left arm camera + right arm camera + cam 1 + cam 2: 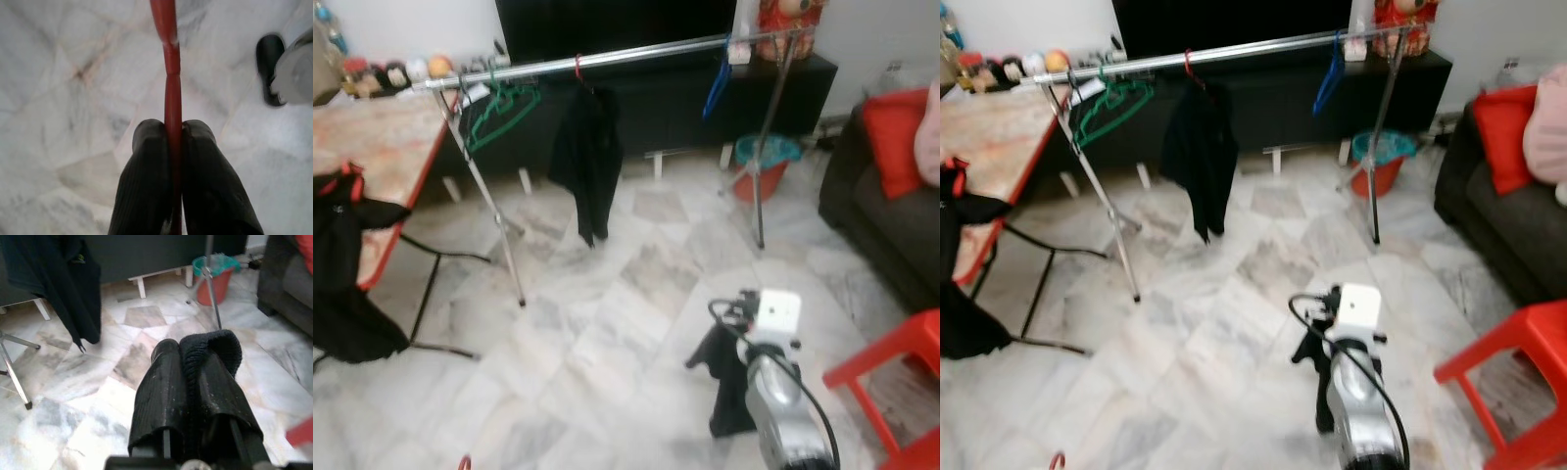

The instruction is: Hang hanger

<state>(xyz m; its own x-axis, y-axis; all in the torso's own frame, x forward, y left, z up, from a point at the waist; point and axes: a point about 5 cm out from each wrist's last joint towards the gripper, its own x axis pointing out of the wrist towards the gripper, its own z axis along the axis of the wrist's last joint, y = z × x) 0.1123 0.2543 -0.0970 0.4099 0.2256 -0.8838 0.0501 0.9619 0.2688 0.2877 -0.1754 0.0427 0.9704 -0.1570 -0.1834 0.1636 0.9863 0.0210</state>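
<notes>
Hanger: red hanger (172, 73), a thin rigid bar nipped between the two black fingers (146, 171) of the left hand (172, 128), held low over the marble floor (607, 323), well short of the rail.
Handling: likely light and stiff, probably smooth plastic; the narrow bar could twist or slide in a pinch, so a hold near the middle of the bar, leaving the hook free, looks safest.
Cloth: black garment (215, 350), soft and limp, squeezed between the fingers of the right hand (188, 357) and hanging down beside that arm, nearer than the rail.
Rail: chrome clothes rail (607, 57) on splayed legs, across the room ahead.
On the rail: green hangers (504, 108) toward its left end, a black jacket (587, 157) on a red hook near the middle, a blue hanger (717, 86) toward its right end.
Free span: between jacket and blue hanger, a likely spot for the hook.
Left of the rail: counter (372, 147) with a black garment draped over its edge.
Right of the rail: dark sofa (871, 215) and red stool (891, 362).
</notes>
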